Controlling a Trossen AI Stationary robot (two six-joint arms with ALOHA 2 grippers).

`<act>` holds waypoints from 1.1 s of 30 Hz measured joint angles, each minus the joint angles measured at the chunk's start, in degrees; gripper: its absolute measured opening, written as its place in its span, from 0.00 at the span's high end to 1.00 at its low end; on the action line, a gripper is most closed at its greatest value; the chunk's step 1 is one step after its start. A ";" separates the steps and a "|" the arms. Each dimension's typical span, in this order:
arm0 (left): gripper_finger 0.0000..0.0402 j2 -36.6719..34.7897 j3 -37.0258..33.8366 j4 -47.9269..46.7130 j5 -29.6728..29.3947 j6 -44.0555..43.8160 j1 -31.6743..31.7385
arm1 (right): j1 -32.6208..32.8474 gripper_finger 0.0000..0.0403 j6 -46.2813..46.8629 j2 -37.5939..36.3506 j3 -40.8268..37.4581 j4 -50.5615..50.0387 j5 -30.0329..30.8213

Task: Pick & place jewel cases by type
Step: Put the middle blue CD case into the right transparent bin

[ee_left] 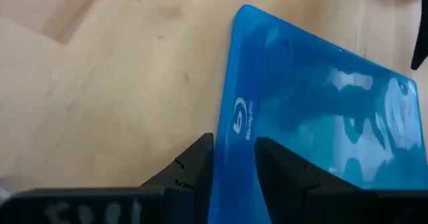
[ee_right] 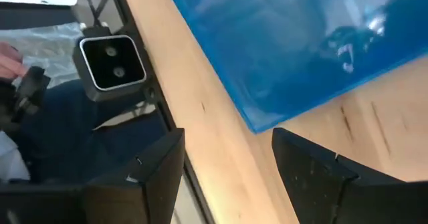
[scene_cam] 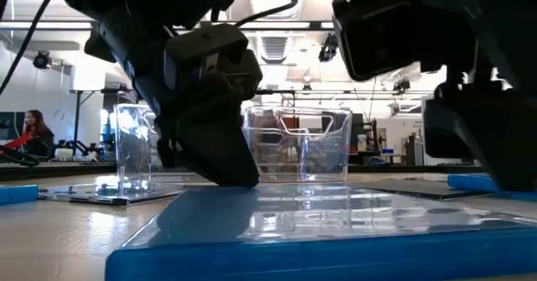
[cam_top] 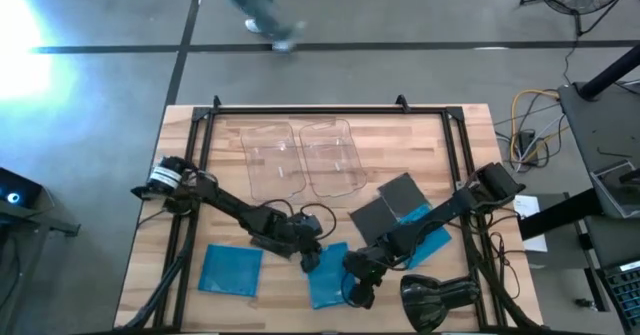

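Both arms are at work on the middle blue jewel case (cam_top: 327, 273), which lies flat on the worktop (cam_top: 430, 135) close to the near edge, about midway along it.

The left end effector (cam_top: 311, 258) is down at the case's left edge. In the left wrist view its two fingers (ee_left: 194, 167) straddle that edge, one finger outside it and one over the lid, so the case rim sits between them. Whether they are already pressing on it cannot be told.

The right end effector (cam_top: 358, 287) is at the case's near right corner, by the worktop's near edge. In the right wrist view its fingers (ee_right: 160, 164) stand well apart with nothing between them, and the case corner lies just beyond them: released, not gripping.

Sorting has not visibly begun. The two clear trays (cam_top: 300, 155) toward the far edge appear to hold no cases. A second blue case (cam_top: 231, 269) lies flat near the near left part of the worktop. A third blue case (cam_top: 430, 237) lies right of centre, partly under the right arm. Two dark cases (cam_top: 385, 207) rest right of centre, near it and partly overlapping; a third dark case cannot be identified.

In the inspector's judgement, all cases seen remain to be placed, and the current step is securing the first one.
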 joint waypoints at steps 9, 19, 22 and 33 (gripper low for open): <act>0.78 -0.07 0.20 -8.61 -4.66 -12.14 -0.09 | 0.07 0.45 1.67 -0.09 -0.15 0.29 -2.26; 0.78 0.23 2.38 -10.06 -14.21 -22.90 -0.06 | 0.46 0.45 5.13 2.88 0.05 0.17 2.31; 0.78 0.57 4.83 -10.59 -13.39 -20.26 -0.39 | 0.31 0.45 7.78 4.03 0.11 0.32 4.74; 0.78 -1.01 13.62 -25.58 -8.62 0.36 -3.44 | 0.72 0.45 21.28 1.48 -0.27 -5.98 14.96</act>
